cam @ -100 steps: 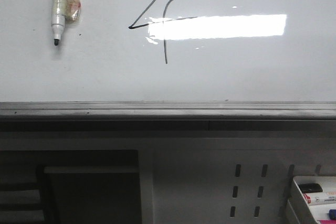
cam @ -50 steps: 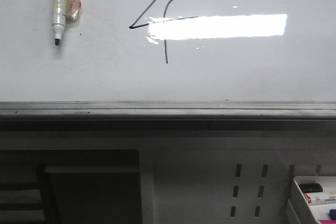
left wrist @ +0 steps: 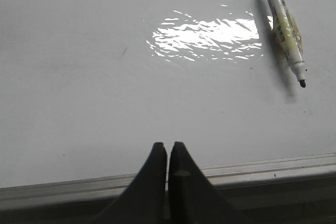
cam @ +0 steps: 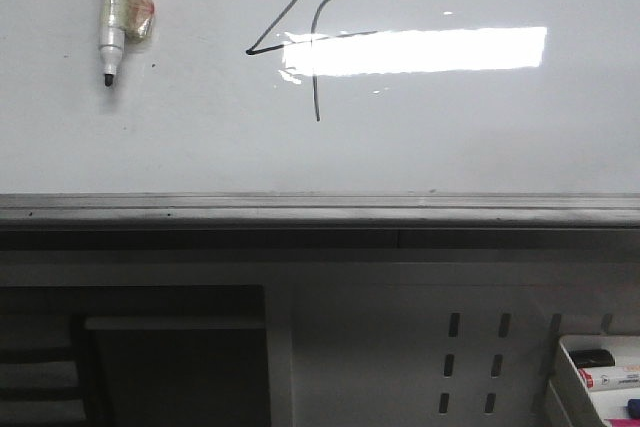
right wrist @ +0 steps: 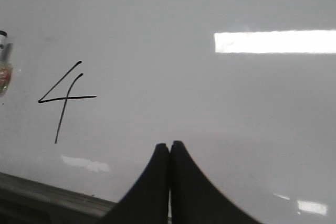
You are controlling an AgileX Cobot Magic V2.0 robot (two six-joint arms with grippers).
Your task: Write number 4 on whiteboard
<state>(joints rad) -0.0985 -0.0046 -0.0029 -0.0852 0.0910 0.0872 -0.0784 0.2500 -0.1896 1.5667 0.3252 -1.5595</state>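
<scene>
Number 4 (cam: 300, 42) complete in thin black strokes on the whiteboard (cam: 450, 137), toward the far edge of the bench and left of centre: slanted diagonal, horizontal bar partly lost in the bright glare patch, slightly curved vertical. Judged finished; retreat already done.

Left end effector (left wrist: 168, 148) with tips pressed together, holding nothing, drawn back short of the grey rail (left wrist: 262, 169) at the near edge of the board. Right end effector (right wrist: 169, 148) likewise closed and empty, also drawn back from the rail, the figure well apart from it.

Marker (cam: 112, 12) uncapped, lying loose near the far left corner, tip pointing toward the near edge, a scrap of clear tape around its barrel. Well apart from both arms. Tray of spare markers (cam: 600, 372) below the bench at the near right corner, beside a perforated panel (cam: 470, 362).
</scene>
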